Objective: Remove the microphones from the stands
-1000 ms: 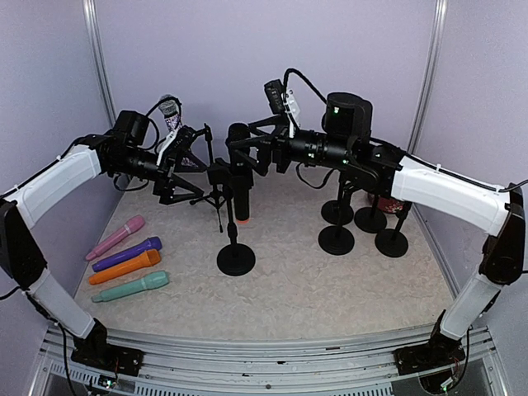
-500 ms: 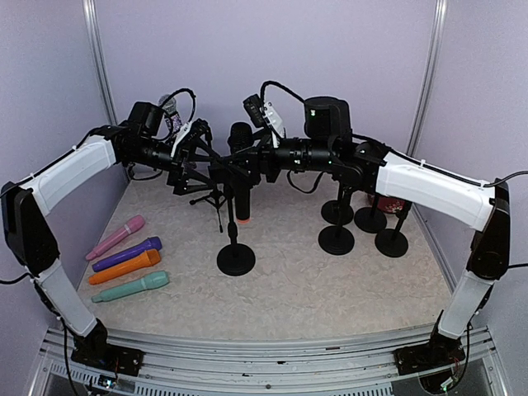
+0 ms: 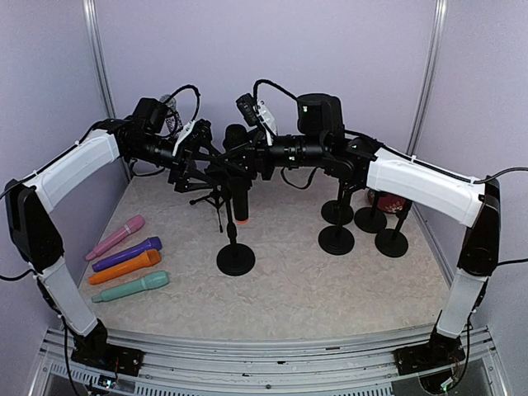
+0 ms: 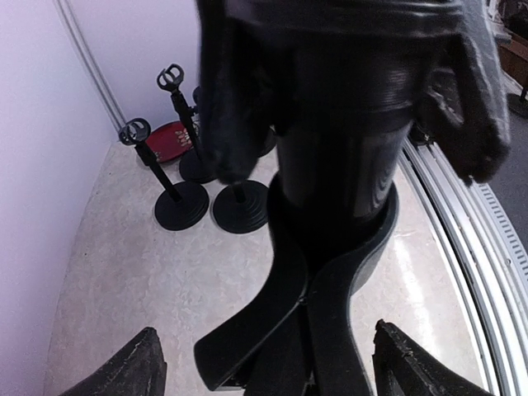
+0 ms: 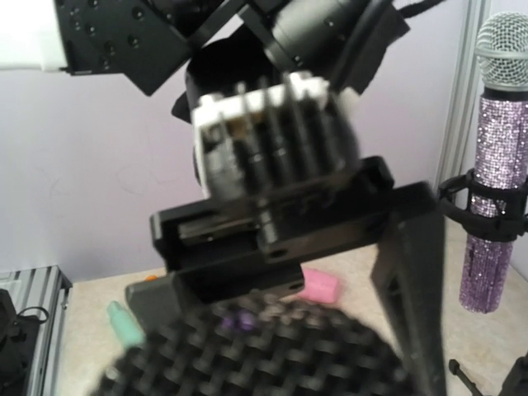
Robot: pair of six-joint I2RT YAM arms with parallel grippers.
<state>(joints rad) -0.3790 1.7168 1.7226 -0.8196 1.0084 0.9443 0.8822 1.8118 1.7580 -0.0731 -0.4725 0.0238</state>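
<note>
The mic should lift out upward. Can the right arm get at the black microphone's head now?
Probably yes: the right gripper sits at the mesh head of the black microphone, close in its wrist view, and the left gripper is lower, by the stand clip, leaving the top free.

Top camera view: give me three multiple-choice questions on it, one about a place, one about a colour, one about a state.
1. The teal handheld microphone lies:
A) on the left side of the table
B) on its right side
C) in a stand
2. The lower end of the black handheld microphone is:
A) green
B) white
C) orange
3. That black microphone is:
A) flat on the table
B) upright in the clip of the black round-base stand
C) lifted clear
Answers:
1 A, it lies at the view's left.
2 C, its tip shows orange.
3 B, the left wrist view shows the clip wrapping its body.
</note>
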